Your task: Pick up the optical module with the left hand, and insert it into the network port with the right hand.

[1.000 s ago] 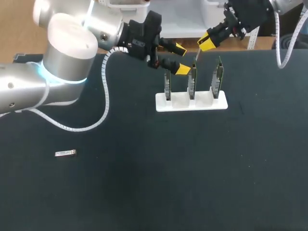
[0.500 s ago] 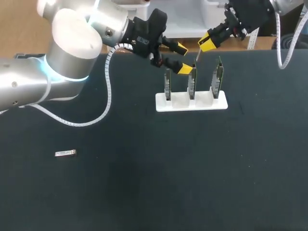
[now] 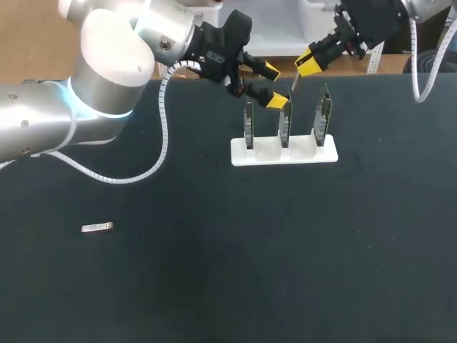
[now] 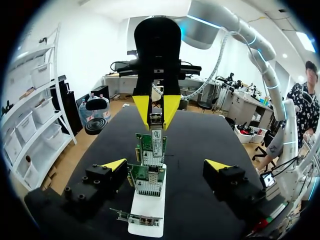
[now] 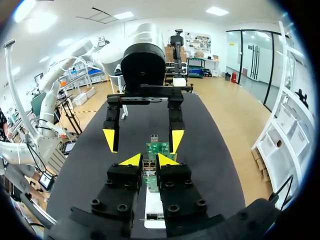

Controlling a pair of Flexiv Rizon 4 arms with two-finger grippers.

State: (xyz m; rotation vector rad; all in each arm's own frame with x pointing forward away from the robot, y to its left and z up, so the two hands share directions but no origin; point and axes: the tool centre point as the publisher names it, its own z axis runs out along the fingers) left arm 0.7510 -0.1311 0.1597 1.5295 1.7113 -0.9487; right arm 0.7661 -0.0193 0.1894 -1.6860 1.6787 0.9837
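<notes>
Over the last second my left arm swung its elbow and wrist a bit toward 12 o'clock. My left claw (image 3: 272,86) barely shifted, my right claw (image 3: 308,66) hasn't budged, and nothing on the table (image 3: 285,250) moved either.

Left claw is spread wide with nothing in it. Right claw is pinching the optical module (image 4: 156,119), a small silvery slug with a thin end poking down out of the yellow tips. It's up in the air at about 1 o'clock from the table's middle.

Below it is the white stand (image 3: 275,153) with three green cards (image 3: 285,125) upright in a row. The module looks lined up with the middle card. My left claw's lower tip sits right by the top of the middle card, roughly 8 o'clock of the module, so it's a bit crowded there. A loose silver module (image 3: 97,228) lies flat way off at 8 o'clock on the table.
</notes>
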